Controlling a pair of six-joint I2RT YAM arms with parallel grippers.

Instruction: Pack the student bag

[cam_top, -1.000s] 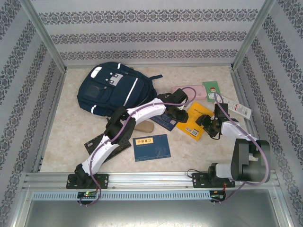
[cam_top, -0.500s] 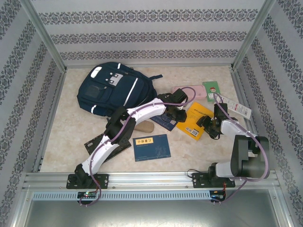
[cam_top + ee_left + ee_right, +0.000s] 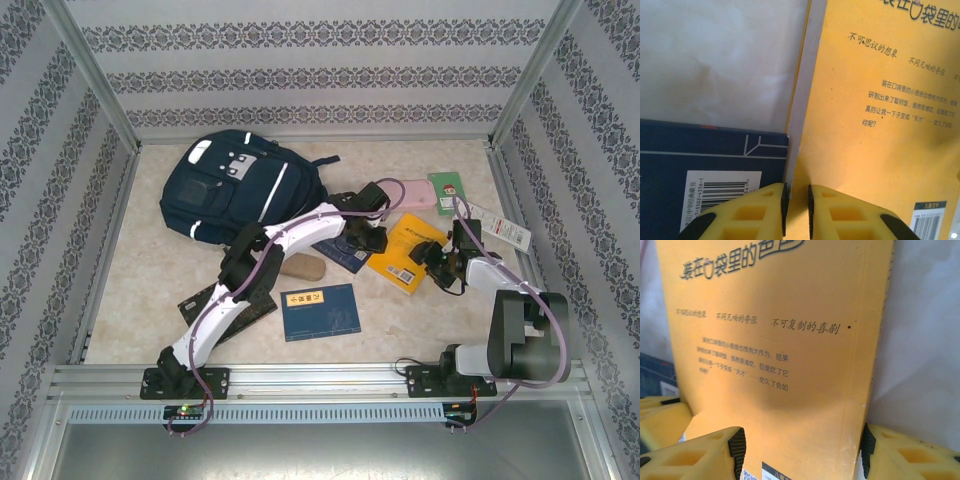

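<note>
left hand is pinched on the yellow book edge, probably to tip it up; right hand sits apart, bracing its end. student bag waits back-left on the surface.

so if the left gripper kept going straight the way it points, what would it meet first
Probably the yellow book: its edge runs into the narrow gap between the fingertips of the left gripper. The navy book sits to one side, though depth is unclear.
</note>
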